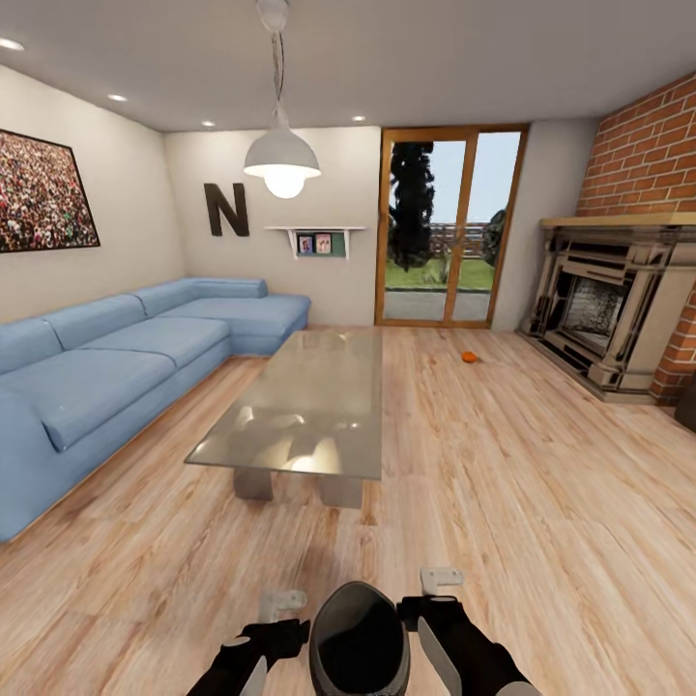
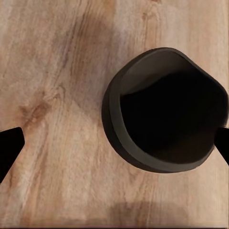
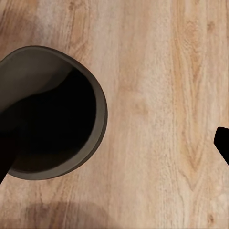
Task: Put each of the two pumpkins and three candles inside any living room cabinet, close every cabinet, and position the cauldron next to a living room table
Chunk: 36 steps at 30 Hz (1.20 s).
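Note:
The black cauldron [image 1: 360, 640] sits low at the front between my two arms, mouth up over the wood floor; its wide rim shows too in the left wrist view [image 2: 164, 109] and the right wrist view [image 3: 47, 112]. My left gripper [image 1: 280, 605] hangs open just left of it, and my right gripper [image 1: 441, 580] hangs open just right of it, neither holding anything. One orange pumpkin [image 1: 469, 357] lies on the floor far ahead, near the glass door. The low pale grey table [image 1: 319, 387] stands ahead of the cauldron. Candles and cabinet are out of view.
A long blue corner sofa [image 1: 106, 367] runs along the left wall. A stone fireplace [image 1: 619, 309] in a brick wall stands at the right. The glass patio door [image 1: 449, 227] is at the back. Open wood floor [image 1: 541, 503] lies right of the table.

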Motion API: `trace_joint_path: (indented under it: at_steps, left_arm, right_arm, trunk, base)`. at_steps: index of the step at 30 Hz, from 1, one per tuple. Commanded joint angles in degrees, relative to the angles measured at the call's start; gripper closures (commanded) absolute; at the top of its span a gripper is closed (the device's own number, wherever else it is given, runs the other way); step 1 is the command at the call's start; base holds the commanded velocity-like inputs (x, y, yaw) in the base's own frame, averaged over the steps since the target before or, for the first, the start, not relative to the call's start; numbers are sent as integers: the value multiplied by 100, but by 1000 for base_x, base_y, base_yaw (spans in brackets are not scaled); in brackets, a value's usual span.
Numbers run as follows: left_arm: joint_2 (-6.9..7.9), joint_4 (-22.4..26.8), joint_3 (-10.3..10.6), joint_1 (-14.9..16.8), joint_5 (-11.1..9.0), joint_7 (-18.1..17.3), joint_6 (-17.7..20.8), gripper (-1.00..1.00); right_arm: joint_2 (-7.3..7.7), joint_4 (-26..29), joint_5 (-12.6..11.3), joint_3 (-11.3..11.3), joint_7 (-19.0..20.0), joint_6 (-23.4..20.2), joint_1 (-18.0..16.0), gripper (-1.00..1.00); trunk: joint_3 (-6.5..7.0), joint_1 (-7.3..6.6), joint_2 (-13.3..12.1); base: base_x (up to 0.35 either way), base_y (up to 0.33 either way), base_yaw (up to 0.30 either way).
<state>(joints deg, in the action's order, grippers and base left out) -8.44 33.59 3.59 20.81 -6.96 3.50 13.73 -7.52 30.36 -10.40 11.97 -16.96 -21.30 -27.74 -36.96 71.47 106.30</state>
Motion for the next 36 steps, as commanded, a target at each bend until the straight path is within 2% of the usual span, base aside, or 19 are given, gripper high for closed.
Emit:
trace_joint_path:
  at_steps: [1,10,36]
  left_arm:
    - [2,7,31,2,-55,37,27,-100]
    - [-7,232,38,18,-52,36,24,-100]
    - [-26,337,37,19,-42,36,15,-100]
  right_arm:
    - [5,11,-62,42,-53,-24,-4,-100]
    - [5,14,-76,42,-53,-5,-6,-100]
    - [-39,5,-77,42,-53,63,-4,-100]
  trunk:
    - [-25,22,45]
    - [-186,220,405]
    - [-653,791,1448]
  base:
    - [0,0,0]
    - [0,0,0]
    - [0,0,0]
